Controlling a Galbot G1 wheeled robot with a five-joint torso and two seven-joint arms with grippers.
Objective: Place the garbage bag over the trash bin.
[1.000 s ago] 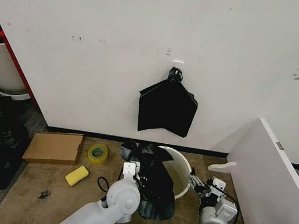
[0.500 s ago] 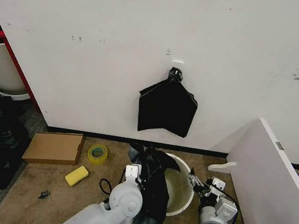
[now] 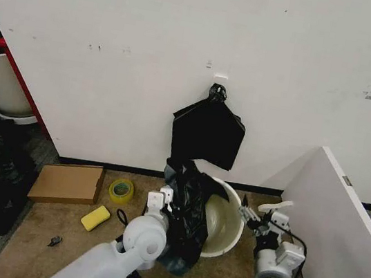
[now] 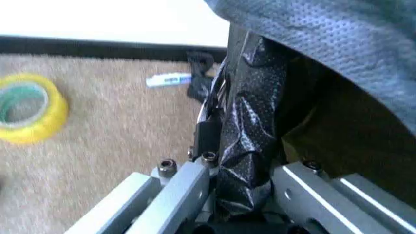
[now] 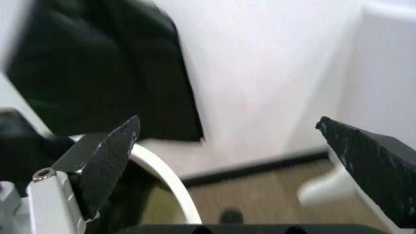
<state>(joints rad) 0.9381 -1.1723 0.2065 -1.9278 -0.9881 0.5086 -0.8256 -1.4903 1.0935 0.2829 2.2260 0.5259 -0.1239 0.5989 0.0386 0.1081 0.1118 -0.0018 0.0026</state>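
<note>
Since a second ago the trash bin (image 3: 224, 218) has shifted a little and the garbage bag (image 3: 185, 212) has climbed higher over its nine o'clock rim. The left gripper (image 4: 244, 195) is clamped on a fold of the bag. The right gripper (image 3: 249, 217), fingers spread wide and empty, sits at the bin's three o'clock.

Bright even light, blurred wrist views

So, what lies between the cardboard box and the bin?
In the head view, the yellow tape roll lies on the carpet between the box and the bin.
</note>
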